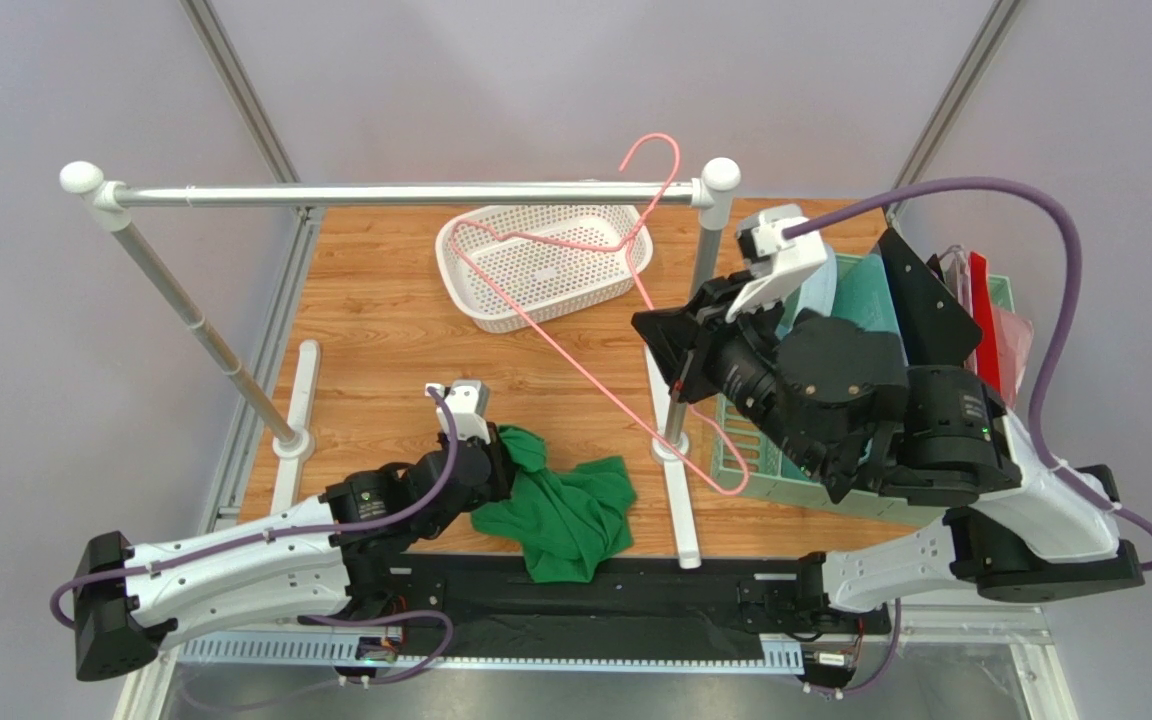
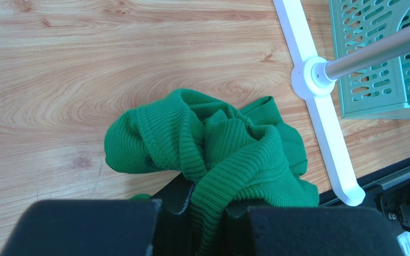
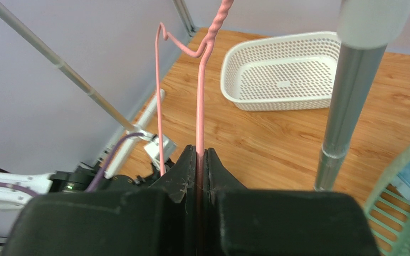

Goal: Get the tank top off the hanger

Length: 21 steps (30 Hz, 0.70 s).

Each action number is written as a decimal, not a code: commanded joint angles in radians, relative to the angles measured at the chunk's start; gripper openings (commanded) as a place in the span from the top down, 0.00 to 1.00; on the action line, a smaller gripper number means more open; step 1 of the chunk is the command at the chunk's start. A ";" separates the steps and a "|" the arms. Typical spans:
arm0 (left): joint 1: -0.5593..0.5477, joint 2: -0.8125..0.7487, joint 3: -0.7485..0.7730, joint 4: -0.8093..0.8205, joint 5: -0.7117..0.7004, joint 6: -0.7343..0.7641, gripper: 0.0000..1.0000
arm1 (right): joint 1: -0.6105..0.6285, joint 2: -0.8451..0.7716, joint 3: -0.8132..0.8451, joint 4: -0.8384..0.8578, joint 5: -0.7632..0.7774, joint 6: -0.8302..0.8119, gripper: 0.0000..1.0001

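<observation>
The green tank top [image 1: 564,513] lies crumpled on the wooden table, off the hanger. My left gripper [image 1: 504,455] is low at its left edge. In the left wrist view my left gripper [image 2: 212,216] is shut on a ribbed fold of the tank top [image 2: 218,144]. The pink wire hanger [image 1: 582,369] is bare and held tilted in the air, its hook up by the right end of the rail. My right gripper [image 1: 677,372] is shut on one side of the wire. In the right wrist view my right gripper [image 3: 200,160] pinches the hanger [image 3: 199,101].
A white basket [image 1: 545,263] sits at the back of the table, also in the right wrist view [image 3: 284,74]. The silver rail [image 1: 387,192] spans two posts; the right post [image 3: 346,122] has a white foot [image 2: 325,133]. A green crate [image 2: 383,58] stands at the right.
</observation>
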 commanded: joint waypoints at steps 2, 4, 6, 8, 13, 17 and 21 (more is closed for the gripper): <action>0.014 -0.005 -0.002 0.036 0.004 0.005 1.00 | 0.068 0.000 -0.084 -0.063 0.309 -0.033 1.00; 0.027 0.004 0.003 0.052 0.017 0.019 1.00 | 0.066 -0.016 -0.164 -0.036 0.335 -0.055 1.00; 0.046 0.014 0.020 0.052 0.035 0.037 1.00 | 0.068 -0.036 -0.209 0.020 0.375 -0.076 1.00; 0.089 0.030 0.041 0.055 0.087 0.057 1.00 | 0.068 -0.044 -0.271 0.070 0.400 -0.121 0.95; 0.236 0.018 0.154 -0.014 0.159 0.193 1.00 | 0.068 -0.079 -0.367 0.119 0.435 -0.176 0.50; 0.302 0.007 0.349 -0.092 0.137 0.313 1.00 | 0.068 -0.132 -0.428 0.124 0.382 -0.168 0.34; 0.314 0.034 0.477 -0.155 0.100 0.388 1.00 | 0.068 -0.204 -0.489 0.104 0.313 -0.119 0.23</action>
